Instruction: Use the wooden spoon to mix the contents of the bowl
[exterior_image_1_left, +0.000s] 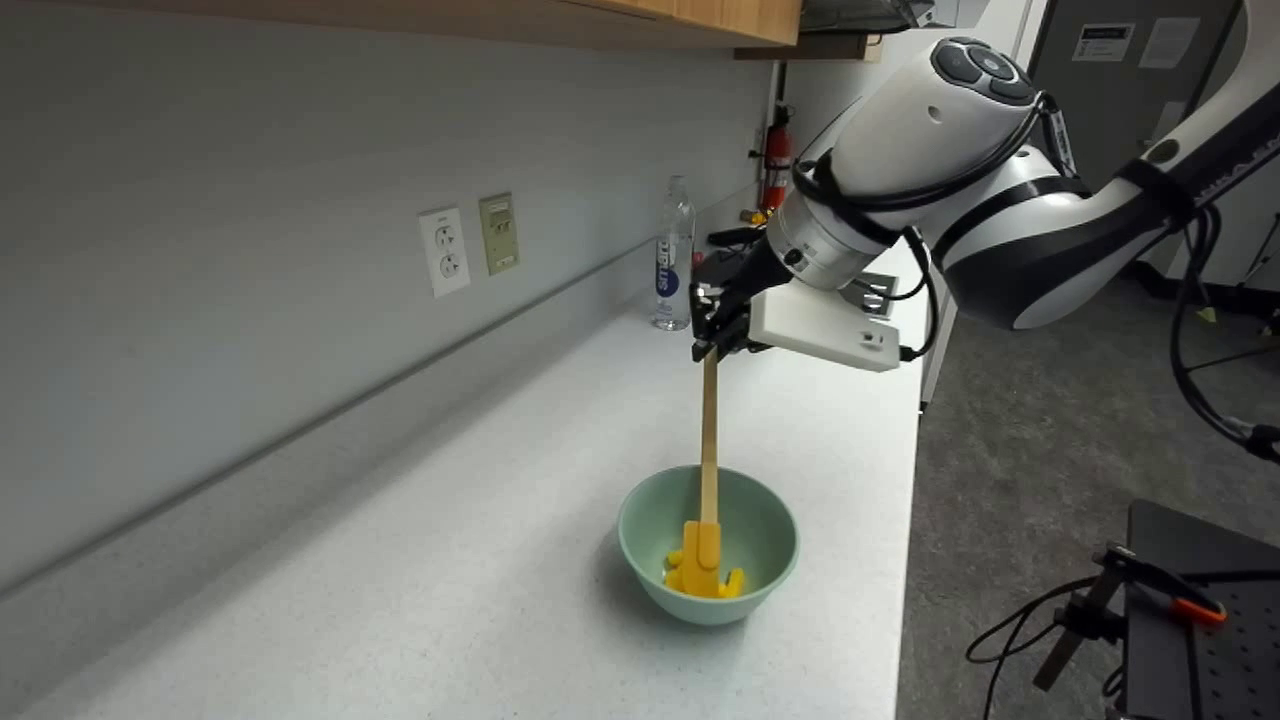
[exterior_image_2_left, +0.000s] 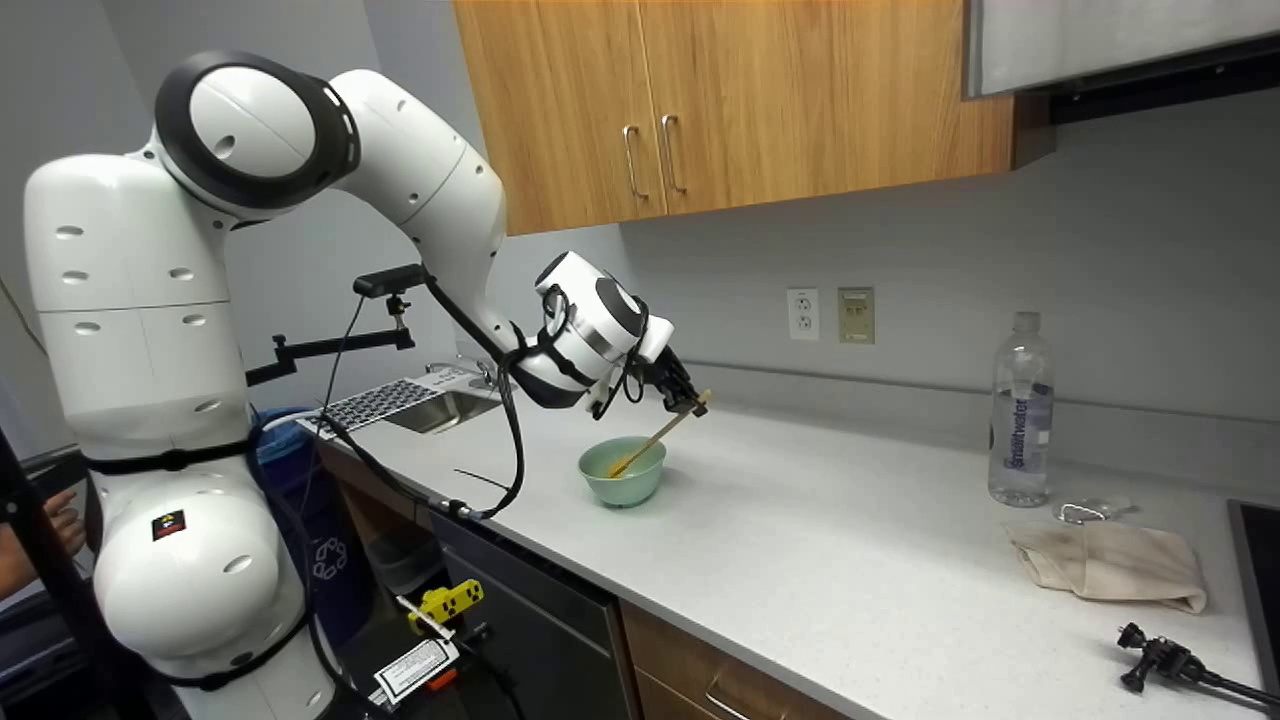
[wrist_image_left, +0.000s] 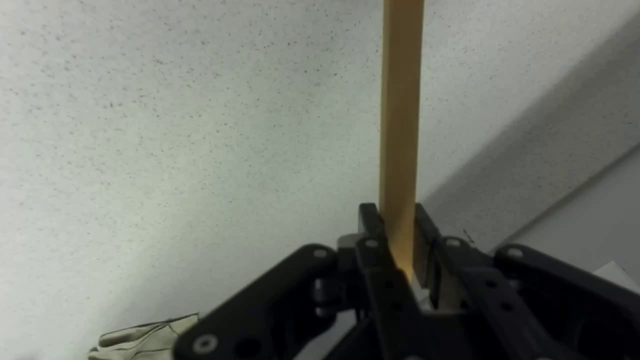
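Claw (wrist_image_left: 397, 216) clamped on wooden spoon (exterior_image_1_left: 709, 460); hard sideways push could slide or tip bowl (exterior_image_1_left: 765, 525), spilling yellow bits (exterior_image_1_left: 735, 582).

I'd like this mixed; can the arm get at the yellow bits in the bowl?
Seemingly yes: the tool grips the spoon, its head sits among the bits, and the bowl is uncovered.

A water bottle (exterior_image_2_left: 1020, 420) stands on the white tabletop (exterior_image_2_left: 800, 540). A tan cloth (exterior_image_2_left: 1120, 565) lies near it. Wooden cupboards (exterior_image_2_left: 740, 100) hang above.
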